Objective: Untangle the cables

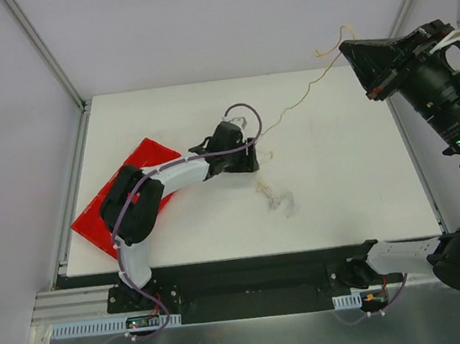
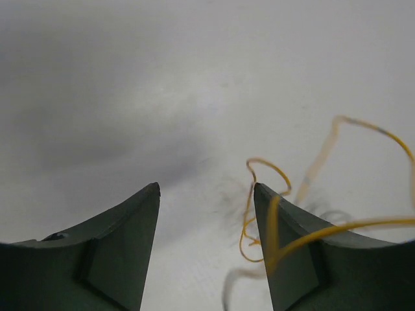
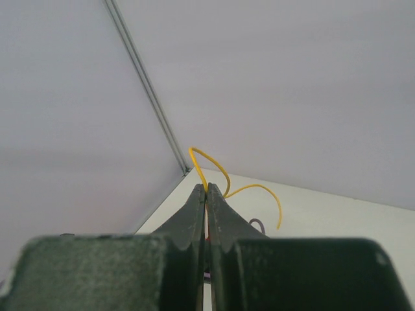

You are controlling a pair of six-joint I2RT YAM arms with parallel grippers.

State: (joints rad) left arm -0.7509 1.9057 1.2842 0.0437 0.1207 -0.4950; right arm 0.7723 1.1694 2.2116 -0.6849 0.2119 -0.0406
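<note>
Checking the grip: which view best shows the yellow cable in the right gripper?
Right wrist: the yellow cable pokes from the shut right gripper. Top external: a faint line; left wrist: yellow loops, no grip.

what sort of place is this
Likely a robot lab test cell: a white tabletop boxed in by plain pale walls on aluminium frame rails, with robot arms bolted along its near edge.

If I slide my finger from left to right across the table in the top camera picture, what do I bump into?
Red mat → left tool → long yellow cable → right tool.
</note>
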